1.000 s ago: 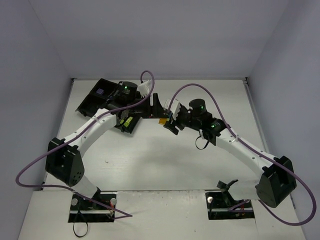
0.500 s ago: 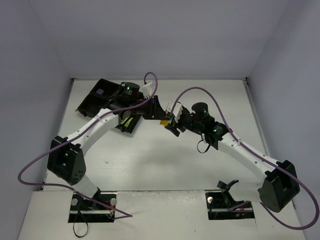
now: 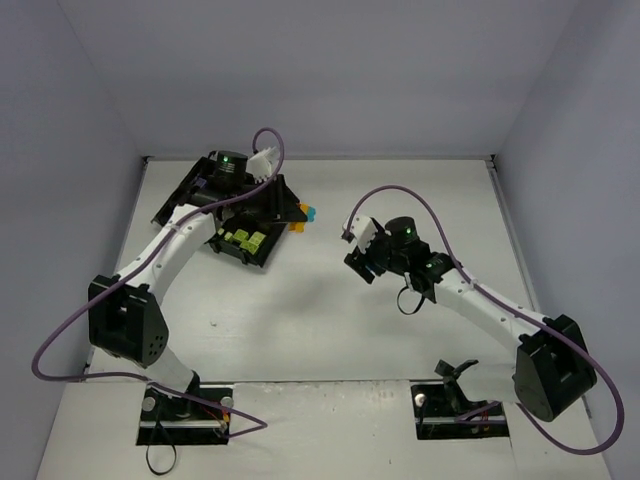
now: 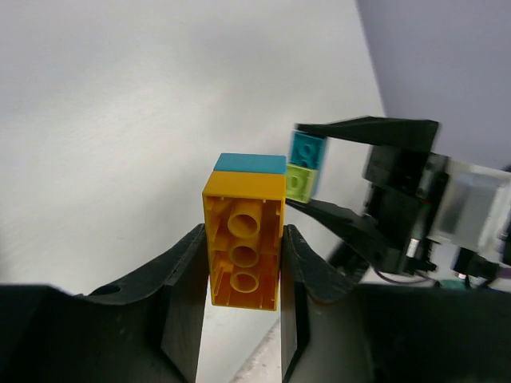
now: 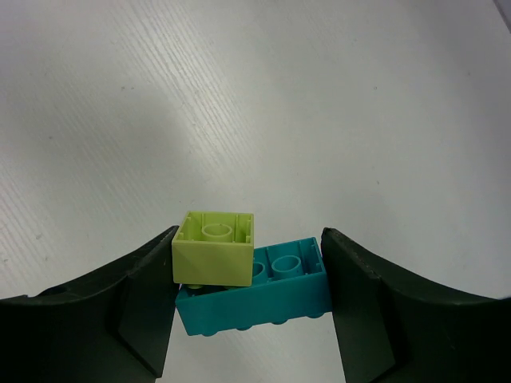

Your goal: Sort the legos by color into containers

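Tray (image 3: 168,207) far left on table (image 3: 330,330), bricks (image 3: 243,240) inside, right tool (image 3: 360,268) well right

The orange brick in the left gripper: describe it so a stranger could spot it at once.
Find the black tray at the table's far left; the left gripper reaches just past its right edge. The orange brick is pinched there, a teal brick stacked on it, the only orange piece held.

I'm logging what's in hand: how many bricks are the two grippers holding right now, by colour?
Orange: 1, the orange brick in the left gripper.
Teal: 2, a teal brick stuck on the orange one, a second teal brick in the right gripper.
Yellow-green: 1, the yellow-green brick, also in the right gripper.
Total: 4.
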### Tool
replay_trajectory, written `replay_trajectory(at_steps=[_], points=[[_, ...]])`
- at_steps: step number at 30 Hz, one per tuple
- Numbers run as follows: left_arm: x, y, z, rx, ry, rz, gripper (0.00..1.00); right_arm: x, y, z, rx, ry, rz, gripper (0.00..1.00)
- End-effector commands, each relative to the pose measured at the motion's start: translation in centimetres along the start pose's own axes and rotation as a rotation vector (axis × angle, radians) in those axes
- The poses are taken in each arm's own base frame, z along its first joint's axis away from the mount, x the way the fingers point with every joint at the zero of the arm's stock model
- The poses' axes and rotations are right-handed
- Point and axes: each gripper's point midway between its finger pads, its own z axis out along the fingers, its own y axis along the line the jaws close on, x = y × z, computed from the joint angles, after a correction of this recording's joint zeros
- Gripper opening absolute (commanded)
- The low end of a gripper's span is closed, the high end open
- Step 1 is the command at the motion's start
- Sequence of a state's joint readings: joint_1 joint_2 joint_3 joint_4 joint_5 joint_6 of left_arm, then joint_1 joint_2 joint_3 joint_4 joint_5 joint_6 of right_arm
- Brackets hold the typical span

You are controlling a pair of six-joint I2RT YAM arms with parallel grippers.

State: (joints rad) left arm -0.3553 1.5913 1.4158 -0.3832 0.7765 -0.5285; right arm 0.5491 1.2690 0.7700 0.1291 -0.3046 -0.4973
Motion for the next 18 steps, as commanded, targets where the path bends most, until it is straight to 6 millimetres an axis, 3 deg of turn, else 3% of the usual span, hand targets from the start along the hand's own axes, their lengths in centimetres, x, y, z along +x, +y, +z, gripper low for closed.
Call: replay_trajectory(at_steps=[1,4,10,16,17,18], points=[[-2.6,3.0,-2.9,-0.201,-0.081,0.085,0.0,-2.9,-1.4,-0.4,0.048,-0.082,0.003,0.0],[-3.0,3.4,-2.9,-0.147,-0.069,0.065,0.0,-3.3,-1.3,-0.5,0.04,-0.095,-0.005,0.0],[-2.7,1.8,-2.7,-0.058,-0.068,0.074,0.0,-3.2,-1.2,0.3,0.025,-0.083,0.028,0.0],[-1.4,2.2,-2.8,-0.049,-0.053,0.075,0.0,0.0,-0.7,3.5,-0.002,0.075,0.14,0.03],[-1.2,2.1,-2.7,-0.038,-0.05,0.076,0.0,1.4,-0.3,4.3,-0.016,0.132,0.163,0.04],[-0.9,2.2,-2.6,-0.032,-0.045,0.072,0.0,1.1,-0.5,4.7,-0.01,0.14,0.189,0.07]])
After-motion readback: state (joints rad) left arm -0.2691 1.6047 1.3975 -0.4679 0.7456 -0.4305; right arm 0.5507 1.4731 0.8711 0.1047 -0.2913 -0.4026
